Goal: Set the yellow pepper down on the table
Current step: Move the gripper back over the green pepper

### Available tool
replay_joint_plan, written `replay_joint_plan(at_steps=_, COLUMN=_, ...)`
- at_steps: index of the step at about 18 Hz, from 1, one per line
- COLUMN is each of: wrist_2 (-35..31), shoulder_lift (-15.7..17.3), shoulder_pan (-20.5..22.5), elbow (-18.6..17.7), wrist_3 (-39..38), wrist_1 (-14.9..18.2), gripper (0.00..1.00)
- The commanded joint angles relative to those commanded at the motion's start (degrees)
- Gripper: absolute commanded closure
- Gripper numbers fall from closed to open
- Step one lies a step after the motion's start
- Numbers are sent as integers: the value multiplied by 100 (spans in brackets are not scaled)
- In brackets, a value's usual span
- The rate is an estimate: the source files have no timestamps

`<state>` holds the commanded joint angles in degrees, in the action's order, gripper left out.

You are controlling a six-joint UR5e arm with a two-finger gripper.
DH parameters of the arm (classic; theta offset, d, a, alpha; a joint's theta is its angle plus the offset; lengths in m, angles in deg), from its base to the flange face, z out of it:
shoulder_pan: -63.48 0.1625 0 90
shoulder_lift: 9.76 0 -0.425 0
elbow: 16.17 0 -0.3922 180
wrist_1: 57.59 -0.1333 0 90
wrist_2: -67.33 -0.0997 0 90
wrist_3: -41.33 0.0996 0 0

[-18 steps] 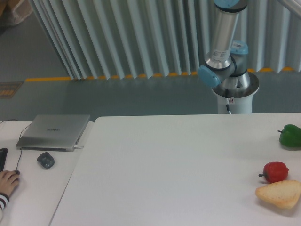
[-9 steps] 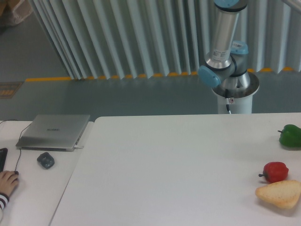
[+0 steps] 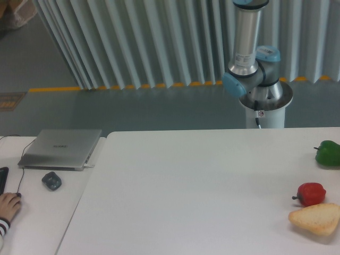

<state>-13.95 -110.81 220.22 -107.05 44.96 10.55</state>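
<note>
The table [image 3: 191, 186] is a wide white top with a rounded corner at its far left. The yellow pepper is out of view. Only the arm's base and lower links [image 3: 249, 58] show, standing behind the table's far edge and rising out of the top of the frame. The gripper is not in view.
A green pepper [image 3: 328, 153], a red pepper [image 3: 311, 193] and a piece of bread [image 3: 316, 218] lie at the table's right edge. On the smaller desk to the left are a closed laptop [image 3: 61, 148], a dark mouse [image 3: 51, 180] and a person's hand [image 3: 8, 204].
The arm's upright link has swung slightly to the left. Nothing on the table has moved.
</note>
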Motion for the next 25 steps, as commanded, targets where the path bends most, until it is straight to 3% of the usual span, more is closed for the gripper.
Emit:
replay_joint_plan(at_steps=4, wrist_2=-983, shoulder_lift=-642, shoulder_pan=-582, elbow=-9, wrist_3=-178, wrist_1=-705, gripper=52)
replay_joint_plan(at_steps=6, wrist_2=-1362, shoulder_lift=-941, shoulder_pan=-671, elbow=-9, wrist_3=-178, wrist_1=-1030, gripper=52)
replay_joint_plan(at_steps=8, wrist_2=-1452, shoulder_lift=-1073, shoulder_pan=-680, elbow=0, wrist_3=-169, wrist_1=-1154, gripper=52)
replay_joint_plan(at_steps=11, wrist_2=-1452, shoulder_lift=-1100, shoulder_pan=-680, elbow=0, wrist_3=-151, wrist_1=-1172, gripper=51)
replay_joint_plan(at_steps=12, wrist_2=-1452, shoulder_lift=-1100, shoulder_pan=-680, elbow=0, wrist_3=-151, wrist_1=-1172, gripper=47)
replay_joint_plan(at_steps=13, wrist_2=-1452, shoulder_lift=-1100, shoulder_pan=-688, elbow=-17, wrist_3=-143, wrist_1=-1189, gripper=31)
replay_joint_plan(at_steps=14, wrist_2=-1452, shoulder_lift=-1109, shoulder_pan=-689, elbow=-18, wrist_3=-134, wrist_1=-1190, gripper=23)
replay_joint_plan(at_steps=18, wrist_2=-1452, shoulder_lift=-1083, shoulder_pan=-767, elbow=-18, wrist_3=-37, wrist_1=-1190, gripper=0)
replay_joint_plan(at_steps=22, wrist_2=-1426, shoulder_lift=-987, shoulder_pan=-873, elbow=17, wrist_3=190, wrist_1=-1155, gripper=0)
replay_joint_plan(at_steps=25, wrist_2=-1417, shoulder_lift=-767, shoulder_pan=-1074, elbow=183, wrist_3=980, wrist_1=-1093, gripper=0)
